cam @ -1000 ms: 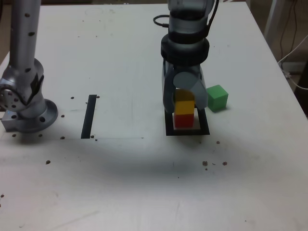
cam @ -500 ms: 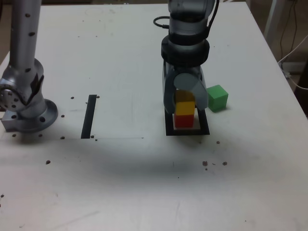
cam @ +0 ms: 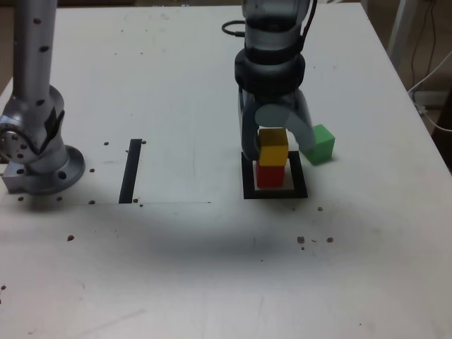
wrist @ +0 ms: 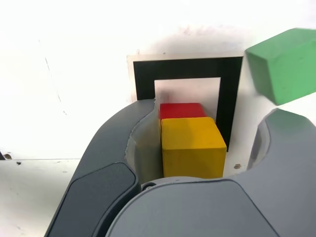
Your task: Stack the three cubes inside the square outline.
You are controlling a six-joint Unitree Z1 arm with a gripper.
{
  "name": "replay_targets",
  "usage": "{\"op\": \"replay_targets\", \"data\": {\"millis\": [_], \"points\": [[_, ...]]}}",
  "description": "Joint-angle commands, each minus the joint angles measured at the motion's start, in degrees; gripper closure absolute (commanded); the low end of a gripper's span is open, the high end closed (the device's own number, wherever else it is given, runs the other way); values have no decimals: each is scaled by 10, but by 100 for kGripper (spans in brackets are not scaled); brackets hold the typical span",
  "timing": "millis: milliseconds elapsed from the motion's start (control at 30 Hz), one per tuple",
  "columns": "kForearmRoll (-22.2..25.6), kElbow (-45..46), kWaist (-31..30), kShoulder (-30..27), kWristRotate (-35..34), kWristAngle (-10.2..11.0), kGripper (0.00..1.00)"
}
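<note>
Red cube [cam: 270,174] half hidden in the wrist view beneath the yellow cube [cam: 273,147], only its far top edge showing; both stacked inside the square outline [cam: 275,192] on its white centre. Outline's far edge screened in the exterior view by the gripper [cam: 277,145]. Jaws spread apart around the yellow cube, one close against its side, the other clear with a visible gap. Green cube [cam: 320,143] partly covered by a jaw in the exterior view, cut off at the frame edge in the wrist view, resting on the table [cam: 176,85] just outside the outline. Black strip [cam: 131,170] and grey arm base [cam: 35,152] well apart toward the exterior view's left.
</note>
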Motion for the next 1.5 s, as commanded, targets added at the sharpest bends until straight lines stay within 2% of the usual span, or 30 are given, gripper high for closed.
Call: {"op": "replay_targets", "data": {"millis": [0, 200, 367, 667, 833, 967, 1133, 1467], "points": [[-1, 2, -1, -9, 0, 3, 1], [11, 6, -1, -24, -1, 4, 1], [40, 2, -1, -43, -1, 6, 1], [128, -64, 16, -85, 1, 40, 1], [162, -112, 44, -91, 32, 52, 1], [160, -143, 67, -75, 95, 53, 1], [136, -159, 89, -46, 221, 54, 1], [118, -161, 90, -18, 446, 52, 1]]}}
